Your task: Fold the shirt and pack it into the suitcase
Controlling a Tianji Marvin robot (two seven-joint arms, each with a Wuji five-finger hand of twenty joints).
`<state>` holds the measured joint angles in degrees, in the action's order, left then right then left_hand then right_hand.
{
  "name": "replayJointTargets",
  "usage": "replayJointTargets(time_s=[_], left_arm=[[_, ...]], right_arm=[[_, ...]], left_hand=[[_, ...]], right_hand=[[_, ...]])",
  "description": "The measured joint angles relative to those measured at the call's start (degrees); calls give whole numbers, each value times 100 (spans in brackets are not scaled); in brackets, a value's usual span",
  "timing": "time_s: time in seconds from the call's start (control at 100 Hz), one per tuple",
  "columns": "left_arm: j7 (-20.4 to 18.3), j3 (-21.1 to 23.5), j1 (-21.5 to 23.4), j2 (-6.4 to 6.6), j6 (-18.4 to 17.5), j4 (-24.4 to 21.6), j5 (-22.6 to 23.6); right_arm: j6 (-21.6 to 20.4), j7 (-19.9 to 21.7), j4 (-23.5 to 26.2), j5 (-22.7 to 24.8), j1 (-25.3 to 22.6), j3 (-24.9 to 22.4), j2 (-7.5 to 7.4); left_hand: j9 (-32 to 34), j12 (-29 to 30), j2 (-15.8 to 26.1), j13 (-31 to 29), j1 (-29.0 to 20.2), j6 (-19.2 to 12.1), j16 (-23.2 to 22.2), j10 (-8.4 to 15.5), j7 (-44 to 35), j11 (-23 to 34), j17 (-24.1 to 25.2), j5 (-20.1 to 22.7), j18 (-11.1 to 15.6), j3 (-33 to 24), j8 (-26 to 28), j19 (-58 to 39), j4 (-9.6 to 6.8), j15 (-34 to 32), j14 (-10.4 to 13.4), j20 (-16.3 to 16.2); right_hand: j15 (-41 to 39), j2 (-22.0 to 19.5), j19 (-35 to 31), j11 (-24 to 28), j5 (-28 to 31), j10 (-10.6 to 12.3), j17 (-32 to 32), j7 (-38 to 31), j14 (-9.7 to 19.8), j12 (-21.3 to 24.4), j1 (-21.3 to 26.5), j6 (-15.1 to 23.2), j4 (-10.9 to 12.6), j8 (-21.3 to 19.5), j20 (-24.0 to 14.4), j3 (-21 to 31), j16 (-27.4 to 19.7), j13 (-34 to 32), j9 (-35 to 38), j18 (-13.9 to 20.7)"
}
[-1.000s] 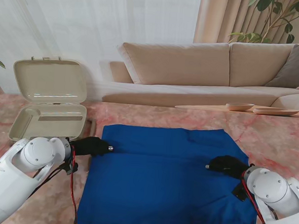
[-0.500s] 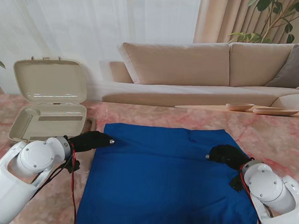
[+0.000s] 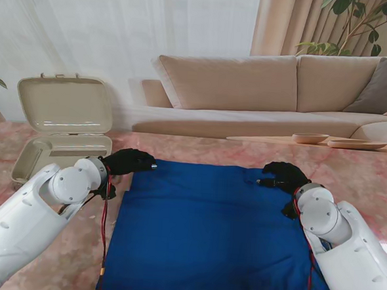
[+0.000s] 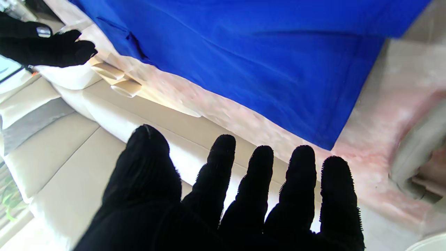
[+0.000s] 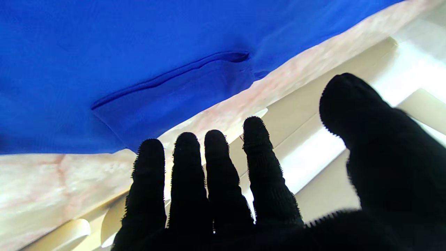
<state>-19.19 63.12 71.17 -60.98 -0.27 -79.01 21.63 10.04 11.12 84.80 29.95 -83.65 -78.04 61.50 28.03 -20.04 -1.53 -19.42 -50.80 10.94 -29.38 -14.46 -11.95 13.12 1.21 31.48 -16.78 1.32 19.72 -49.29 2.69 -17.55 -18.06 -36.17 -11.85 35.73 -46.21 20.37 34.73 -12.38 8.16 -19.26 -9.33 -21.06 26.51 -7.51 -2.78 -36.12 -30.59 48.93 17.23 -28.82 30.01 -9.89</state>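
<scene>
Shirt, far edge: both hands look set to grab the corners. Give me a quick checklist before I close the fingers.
1. Shirt spread flat on the table: ok, only a small wrinkle near the far right corner.
2. Left hand at the far left corner, fingers apart, holding nothing: ok.
3. Right hand at the far right corner, fingers apart, holding nothing: ok.
4. Fingertips actually touching the cloth: not yet; the wrist views show them spread with the fabric edge just ahead.
5. Suitcase open, lid up, ready to receive: ok.
6. Suitcase clear of the shirt's left edge: ok.
</scene>
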Motion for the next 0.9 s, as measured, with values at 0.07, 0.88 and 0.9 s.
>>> replayJointTargets(time_s=[0.07,0.88,0.9], left_arm=[[51,-194,-265,-23,-185,341,72],[886,-2070,-2201,-478,-1001,2905,98],[885,-2090,-2213,-483,-1001,2919,93]], right_arm=[[-31,-17,-226,208,199,137,1],[53,-625,-2408,-241,1883,1279,225],[54,-641,-2454,-246,1905,1303,232]], left_hand=[[-128,0,-42,10,0,-1,-33,4,26,32,65,-70,86,0,0,74,0,-53,0,-54],[-875,122,-389,735,-61,-50,425,145,146,52,228,-1054,228,3,-221,1219,0,486,92,574],[-875,140,-389,733,-79,-50,425,145,146,52,229,-1054,228,3,-221,1170,0,486,92,520]], right_hand=[[0,78,9,35,-2,11,-143,0,5,0,0,2,0,-1,52,64,1,0,-26,6],[344,458,1503,372,-1252,80,-340,75,311,0,0,14,0,10,-16,240,-166,1134,-1429,232],[336,463,1543,377,-1314,80,-330,16,311,0,0,14,0,10,-68,240,-166,1151,-1486,232]])
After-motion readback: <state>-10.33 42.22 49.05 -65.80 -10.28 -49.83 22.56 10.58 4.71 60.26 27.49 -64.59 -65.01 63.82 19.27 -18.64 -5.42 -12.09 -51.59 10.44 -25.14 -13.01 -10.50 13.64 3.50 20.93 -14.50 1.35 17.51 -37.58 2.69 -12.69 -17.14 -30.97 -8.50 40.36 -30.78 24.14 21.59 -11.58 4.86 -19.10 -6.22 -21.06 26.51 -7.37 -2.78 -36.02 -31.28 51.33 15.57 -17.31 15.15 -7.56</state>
